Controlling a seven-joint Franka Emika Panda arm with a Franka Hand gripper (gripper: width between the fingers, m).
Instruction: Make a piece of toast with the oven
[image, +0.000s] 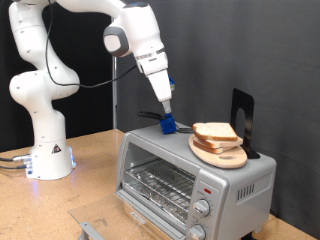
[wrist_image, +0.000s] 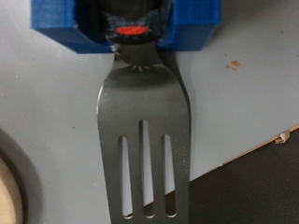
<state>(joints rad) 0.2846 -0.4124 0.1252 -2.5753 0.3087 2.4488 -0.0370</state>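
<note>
While the oven (image: 190, 180) sits with its door open and the wire rack inside looks bare, the job reads as barely started. Using the oven as landmark for everything below.

Table (image: 95, 180): oven stands on it, my arm base is on the same top, off toward the exterior view's left of the oven.

Round wood board (image: 222, 156): on the oven roof, toward the exterior view's right end of it.

The piece of toast (image: 214, 132): on that board, so above the oven, not in it. Looks like more than one slice stacked; pale, no browning I can make out. Judgement: bread not loaded yet, nothing toasted.

Dark stand-like object (image: 243, 118): on the oven roof just behind the board. Can't tell what it is.

Spatula (wrist_image: 145, 140): slotted metal blade, seen in the wrist view over the grey oven roof; its blue handle block (image: 170, 125) rests at the roof's rear, toward the exterior view's left end, well apart from the board.

My gripper (image: 165, 108): just above that blue block. Fingers hidden in both views, so I cannot tell whether they're spread or pinching it.

Knobs (image: 201, 209) and red light (image: 205, 188): on the oven's front panel; settings unreadable.
</note>
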